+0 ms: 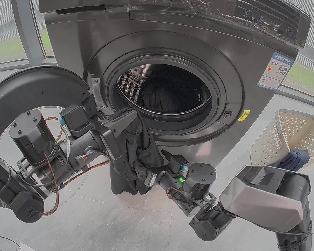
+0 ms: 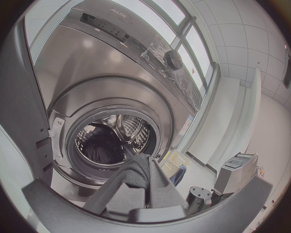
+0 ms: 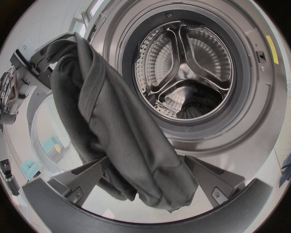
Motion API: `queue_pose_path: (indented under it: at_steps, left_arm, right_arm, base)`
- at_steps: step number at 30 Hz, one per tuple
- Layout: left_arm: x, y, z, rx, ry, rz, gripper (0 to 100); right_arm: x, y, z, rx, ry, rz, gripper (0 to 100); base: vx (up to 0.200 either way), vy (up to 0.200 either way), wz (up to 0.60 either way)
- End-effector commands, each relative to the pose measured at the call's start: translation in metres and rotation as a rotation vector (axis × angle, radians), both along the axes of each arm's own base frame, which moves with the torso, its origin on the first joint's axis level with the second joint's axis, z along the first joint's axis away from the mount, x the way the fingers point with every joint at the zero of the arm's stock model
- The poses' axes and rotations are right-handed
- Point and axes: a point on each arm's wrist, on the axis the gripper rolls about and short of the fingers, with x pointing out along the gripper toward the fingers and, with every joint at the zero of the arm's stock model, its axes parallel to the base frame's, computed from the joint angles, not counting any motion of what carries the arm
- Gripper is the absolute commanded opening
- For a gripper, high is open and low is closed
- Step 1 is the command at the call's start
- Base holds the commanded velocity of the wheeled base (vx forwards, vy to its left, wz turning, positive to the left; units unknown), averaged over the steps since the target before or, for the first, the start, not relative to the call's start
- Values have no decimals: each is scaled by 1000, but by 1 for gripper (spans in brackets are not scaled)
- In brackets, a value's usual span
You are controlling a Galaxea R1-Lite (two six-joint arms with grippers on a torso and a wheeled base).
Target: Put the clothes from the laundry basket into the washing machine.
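1. Left gripper [image 2: 148,179]: we record the fingers [image 2: 160,185] pressed together on the top fold of a black garment [image 3: 121,121].
2. Right gripper [image 3: 145,160]: fingers [image 3: 209,179] spread wide, with the garment's lower part hanging between them.
3. Black garment: held in the air just in front of the washing machine [image 1: 80,42], below the rim of its opening.
4. Washing machine: door [image 1: 31,88] swung open to the left; we note dark clothes [image 1: 164,95] lying in the drum [image 3: 188,66].
5. Laundry basket [image 1: 294,127]: upright on the floor at the machine's right, a blue cloth [image 1: 294,159] at its rim.
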Motion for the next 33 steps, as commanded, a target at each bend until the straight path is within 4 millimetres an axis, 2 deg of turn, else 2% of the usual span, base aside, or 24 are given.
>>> queue_pose_path:
  at_steps: [1,7,8,11,16,18,22,26,33]
  left_arm:
    - [0,0,0,0,0,-1,0]
    - [0,0,0,0,1,2,0]
    - [0,0,-1,1,3,2,0]
    - [1,1,-2,2,5,4,0]
    - [1,0,-3,6,11,4,0]
    - [1,0,-3,6,10,0,0]
    - [1,0,-4,7,13,4,0]
    - [1,0,-4,7,12,2,0]
    - [0,1,-2,2,5,4,0]
  right_arm:
    - [13,9,2,38,-38,-6,100]
    - [13,2,6,46,-40,-19,100]
    - [11,0,8,46,-36,-19,0]
    - [6,-10,23,55,-42,-29,0]
    - [5,-30,37,54,-46,-65,0]
    - [6,-43,48,60,-54,-94,0]
    - [6,-59,57,60,-61,-124,0]
    - [5,-65,57,50,-55,-132,0]
    - [-4,-57,43,23,-13,-100,0]
  base:
    - [0,0,0]
    - [0,0,0]
    - [0,0,0]
    - [0,0,0]
    - [0,0,0]
    - [0,0,0]
    - [0,0,0]
    - [0,0,0]
    - [0,0,0]
